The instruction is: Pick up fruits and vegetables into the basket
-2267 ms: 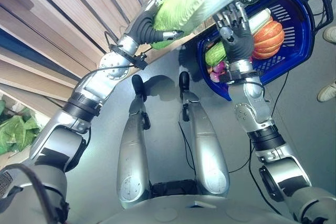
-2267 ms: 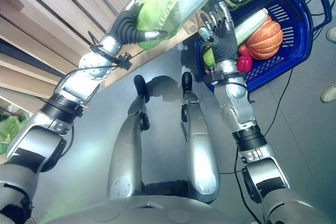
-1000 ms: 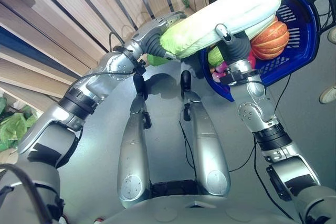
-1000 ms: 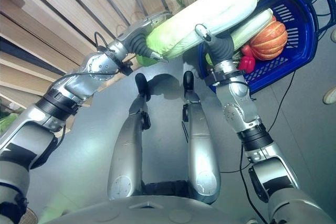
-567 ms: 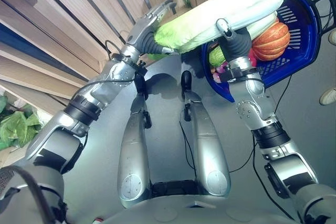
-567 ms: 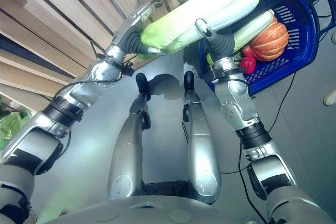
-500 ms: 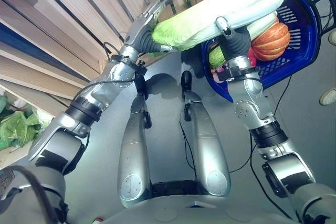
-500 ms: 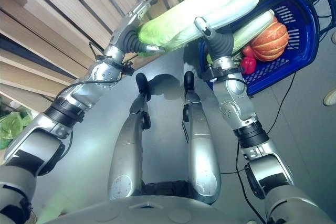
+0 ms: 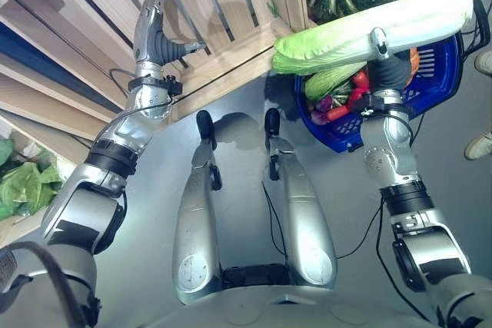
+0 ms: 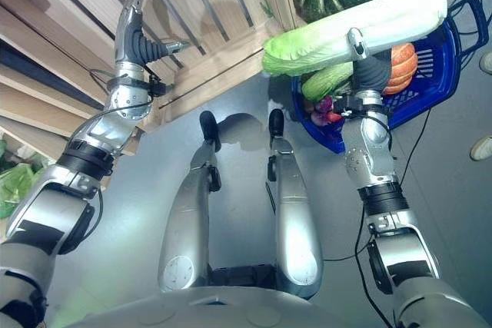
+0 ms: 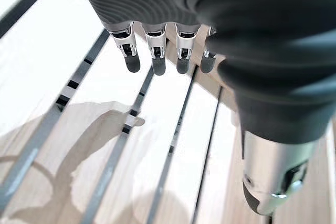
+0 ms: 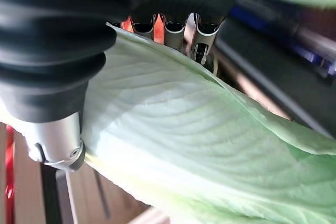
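The right hand [image 9: 388, 67] carries a long cabbage [image 9: 377, 30] crosswise above the blue basket [image 9: 442, 74], fingers curled round it. It should lower it level onto the pumpkin [image 10: 400, 63], then let go. Beyond, the left hand [image 9: 154, 28] hangs spread by the wooden crate [image 9: 231, 13].

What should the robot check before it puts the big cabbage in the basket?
1. Right hand has the long cabbage: ok, fingers and thumb wrap around it in the right wrist view.
2. Left hand out of the way: ok, open, up by the wooden crate.
3. Cabbage above the blue basket: ok for the white end; the leafy green end sticks out past the rim.
4. Room in the basket: ok on top, though the orange pumpkin and other vegetables already fill much of it.
5. Cabbage fits lying flat: cannot tell.
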Robot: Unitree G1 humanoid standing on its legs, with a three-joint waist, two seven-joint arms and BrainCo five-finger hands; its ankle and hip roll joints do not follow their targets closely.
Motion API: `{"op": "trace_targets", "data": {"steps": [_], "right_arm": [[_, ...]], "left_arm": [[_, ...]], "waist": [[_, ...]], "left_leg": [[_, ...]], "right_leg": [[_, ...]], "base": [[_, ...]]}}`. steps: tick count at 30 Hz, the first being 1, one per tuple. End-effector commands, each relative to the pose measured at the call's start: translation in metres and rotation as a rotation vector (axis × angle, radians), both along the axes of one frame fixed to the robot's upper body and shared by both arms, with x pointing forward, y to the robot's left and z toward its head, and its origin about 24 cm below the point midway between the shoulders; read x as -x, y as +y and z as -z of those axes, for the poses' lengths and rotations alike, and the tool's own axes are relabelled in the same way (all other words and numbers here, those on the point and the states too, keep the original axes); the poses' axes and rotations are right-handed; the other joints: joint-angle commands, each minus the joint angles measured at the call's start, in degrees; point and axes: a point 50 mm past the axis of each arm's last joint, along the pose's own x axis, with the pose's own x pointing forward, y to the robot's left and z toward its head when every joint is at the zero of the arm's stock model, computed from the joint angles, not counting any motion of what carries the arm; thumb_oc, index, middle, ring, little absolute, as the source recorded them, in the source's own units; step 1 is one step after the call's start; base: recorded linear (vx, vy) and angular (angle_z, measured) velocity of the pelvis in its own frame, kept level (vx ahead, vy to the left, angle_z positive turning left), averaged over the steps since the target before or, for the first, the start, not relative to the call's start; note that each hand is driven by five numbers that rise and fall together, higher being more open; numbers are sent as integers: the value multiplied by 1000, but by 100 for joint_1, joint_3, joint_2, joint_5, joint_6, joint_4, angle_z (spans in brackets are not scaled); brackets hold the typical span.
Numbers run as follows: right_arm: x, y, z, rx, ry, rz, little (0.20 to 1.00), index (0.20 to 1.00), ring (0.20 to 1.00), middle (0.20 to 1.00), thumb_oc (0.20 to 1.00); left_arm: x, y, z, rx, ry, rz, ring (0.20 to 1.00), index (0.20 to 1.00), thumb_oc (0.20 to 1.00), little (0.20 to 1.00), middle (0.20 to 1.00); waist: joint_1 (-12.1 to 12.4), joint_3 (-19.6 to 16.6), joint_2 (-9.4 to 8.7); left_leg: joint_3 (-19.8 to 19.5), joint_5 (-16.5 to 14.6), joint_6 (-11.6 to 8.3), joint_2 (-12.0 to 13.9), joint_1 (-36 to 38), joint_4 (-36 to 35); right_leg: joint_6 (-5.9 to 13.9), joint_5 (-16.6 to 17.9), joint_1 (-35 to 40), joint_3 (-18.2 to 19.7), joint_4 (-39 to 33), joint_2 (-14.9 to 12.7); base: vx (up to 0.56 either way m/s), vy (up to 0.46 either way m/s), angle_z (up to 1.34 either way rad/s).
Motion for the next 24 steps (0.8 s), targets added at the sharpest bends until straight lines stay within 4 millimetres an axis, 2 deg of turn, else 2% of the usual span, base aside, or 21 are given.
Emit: {"op": "trace_targets", "data": {"steps": [1, 5, 11, 18, 24], "right_arm": [[5, -27, -16, -81, -94, 134, 200, 200, 200, 200, 200], [1, -43, -6, -114, -34, 205, 200, 200, 200, 200, 200], [-9, -66, 25, -155, 153, 314, 200, 200, 200, 200, 200], [-12, -111, 51, -259, 331, 412, 200, 200, 200, 200, 200], [-13, -124, 62, -362, 453, 428, 200, 200, 200, 200, 200]], "left_arm": [[-2, 14, -15, 42, -86, -58, 1000, 1000, 1000, 1000, 1000], [-6, 18, -15, 40, -73, -82, 1000, 1000, 1000, 1000, 1000], [-13, 21, -12, 94, -36, -88, 1000, 1000, 1000, 1000, 1000], [-21, 23, -16, 100, -5, -81, 1000, 1000, 1000, 1000, 1000], [-25, 19, -15, 102, 7, -69, 1000, 1000, 1000, 1000, 1000]], "waist": [[34, -298, -269], [31, -298, -252], [51, -298, -148], [124, -298, 54], [193, -298, 205]], "left_leg": [[-159, -663, -59, -64, -190, 447], [-167, -657, -71, -67, -219, 438], [-180, -705, -84, -89, -276, 488], [-223, -686, -90, -128, -503, 625], [-266, -686, -94, -136, -659, 687]], "right_leg": [[301, 155, 276, -223, -400, 7], [301, 174, 249, -230, -414, 0], [273, 93, 162, -235, -306, -17], [242, 77, -75, -263, -161, -66], [211, 27, -235, -268, -75, -76]], "base": [[20, -30, 0], [1, -9, 1], [8, -13, 2], [12, -34, -3], [22, -34, -5]]}}
